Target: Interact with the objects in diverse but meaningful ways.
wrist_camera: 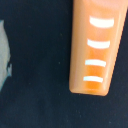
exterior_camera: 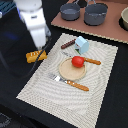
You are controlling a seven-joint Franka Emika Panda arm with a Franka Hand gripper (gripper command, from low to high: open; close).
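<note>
A white, rounded arm housing of smooth, glossy plastic [exterior_camera: 31,17] is seen in the exterior view, blurred throughout. It is built from bulky cylindrical segments, and a narrow dark seam is visible where two of them meet. Soft grey shading is carried along its sides. A thin dark cable [exterior_camera: 6,62] is seen curving beside the lower segment. No screws can be made out, and the fingers cannot be told apart.
</note>
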